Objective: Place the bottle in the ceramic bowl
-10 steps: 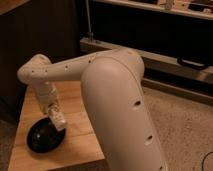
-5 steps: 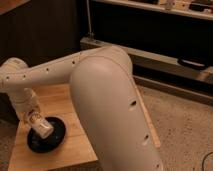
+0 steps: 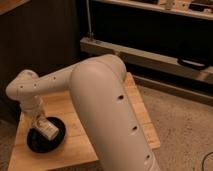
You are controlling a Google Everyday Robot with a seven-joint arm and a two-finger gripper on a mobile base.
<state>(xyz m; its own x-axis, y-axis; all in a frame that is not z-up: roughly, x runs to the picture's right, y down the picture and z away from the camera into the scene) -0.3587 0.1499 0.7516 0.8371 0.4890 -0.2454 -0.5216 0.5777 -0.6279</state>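
Arm reaches down over left end of wooden table (image 3: 75,107). Gripper (image 3: 39,121) sits low over the black bowl (image 3: 35,142), just above its inside. White bottle (image 3: 48,129) lies tilted at the gripper's tip, over the bowl's middle. Cannot tell whether jaws clasp the bottle or stand apart from it. Speckled floor (image 3: 180,130) at right

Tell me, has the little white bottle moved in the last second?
Yes. The bottle, under the gripper, has sunk lower and now lies over the black ceramic bowl on the wooden table; earlier it hung above the bowl's far rim.
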